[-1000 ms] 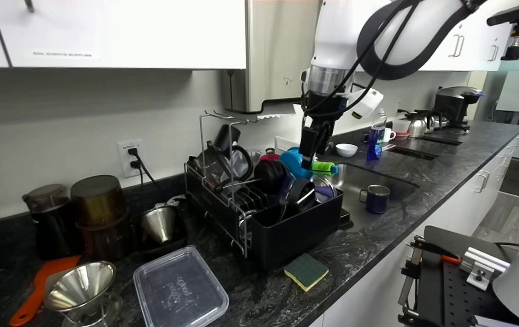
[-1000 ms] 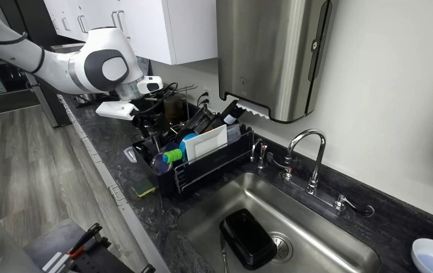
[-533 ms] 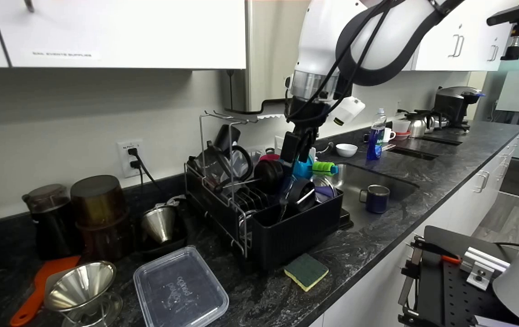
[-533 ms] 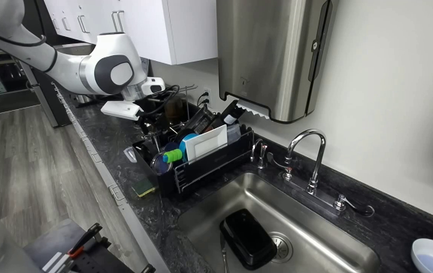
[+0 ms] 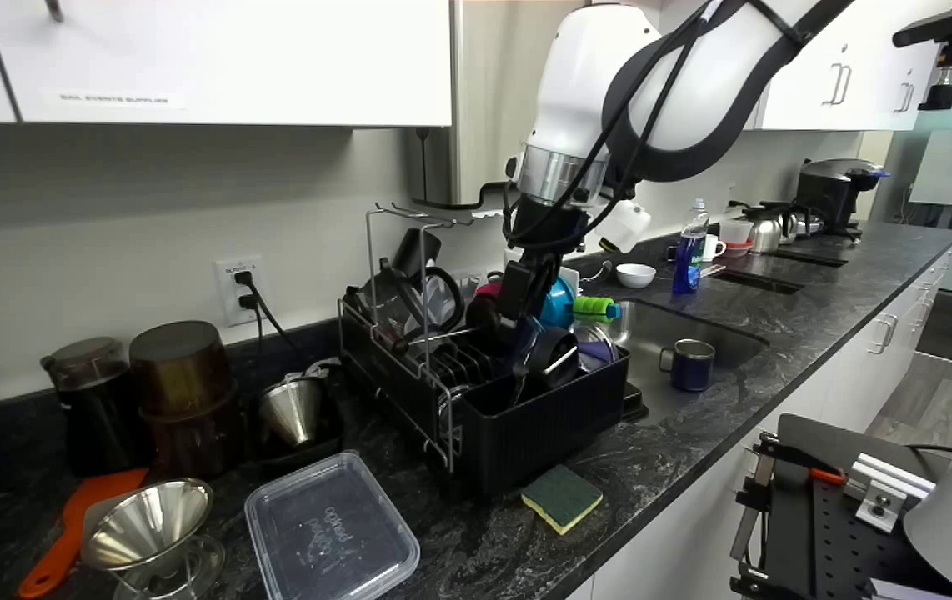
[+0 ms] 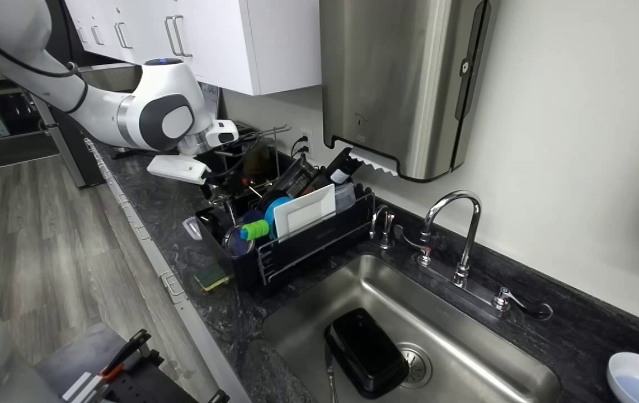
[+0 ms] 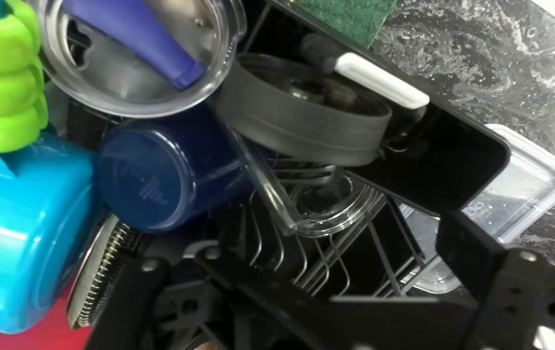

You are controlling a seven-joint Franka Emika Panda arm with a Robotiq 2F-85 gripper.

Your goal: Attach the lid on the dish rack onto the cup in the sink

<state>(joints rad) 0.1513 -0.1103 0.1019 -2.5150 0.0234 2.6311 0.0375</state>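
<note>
Exterior view: upright navy cup (image 5: 694, 368), silvery-rimmed.

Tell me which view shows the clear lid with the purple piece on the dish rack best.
The wrist view: the clear lid appears large there, with its rim and the purple piece plain, though the picture's top edge crops it. Both exterior views show it too, but only small, near the lime-green item.

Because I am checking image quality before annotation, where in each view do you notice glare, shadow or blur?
Wrist view: white glare on the turquoise plastic item. In an exterior view: the wall is shaded beneath the almost washed-out white cabinet, and the label looks blurred. In an exterior view: bright reflections streak the sink and the metal dispenser.
</note>
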